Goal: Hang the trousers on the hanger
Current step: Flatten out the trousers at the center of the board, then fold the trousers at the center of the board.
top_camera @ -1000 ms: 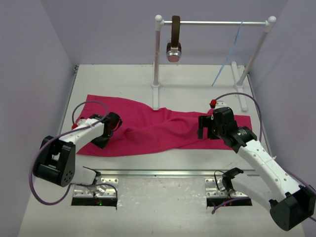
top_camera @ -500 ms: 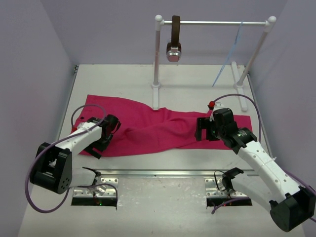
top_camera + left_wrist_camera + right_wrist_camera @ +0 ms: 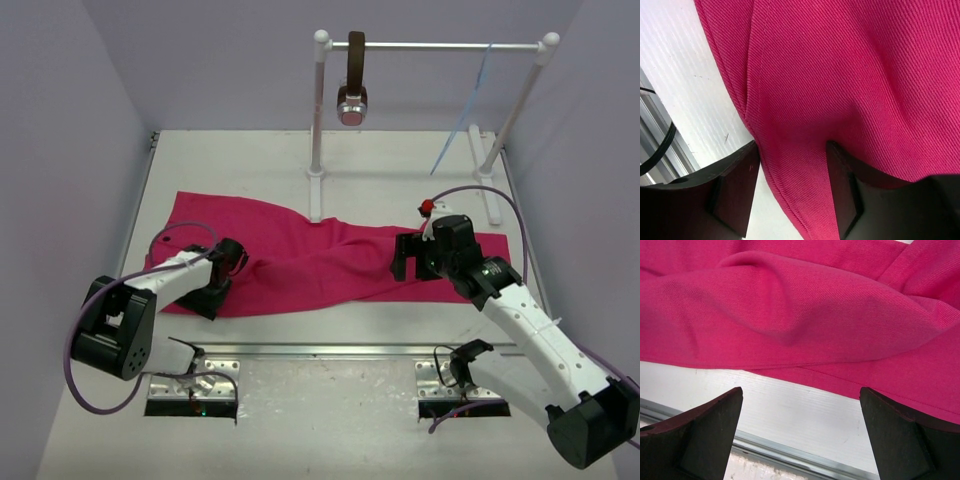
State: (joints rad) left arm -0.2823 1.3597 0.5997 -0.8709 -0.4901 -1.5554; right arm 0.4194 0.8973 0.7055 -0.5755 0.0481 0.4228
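The magenta trousers [image 3: 300, 262] lie spread flat across the middle of the table. My left gripper [image 3: 232, 263] sits low at their left end. In the left wrist view its jaws [image 3: 791, 146] stand apart, with the hemmed edge of the trousers [image 3: 850, 75] between them. A strip of bare table shows beside the left finger [image 3: 737, 180]. My right gripper [image 3: 402, 262] hovers over the right part of the cloth, wide open [image 3: 801, 390], with only table between its fingers and the trousers [image 3: 790, 315] just ahead. The pale blue hanger [image 3: 463, 118] hangs from the rail at the back right.
A white rack [image 3: 318, 120] stands at the back on two posts. A pair of brown and silver headphones hangs from its rail. A metal rail [image 3: 330, 349] runs along the table's front edge. Lilac walls close in both sides.
My left gripper, shut a second ago, has come apart, and its arm has shifted a little nearer. The right gripper has crept slightly left, still wide open.
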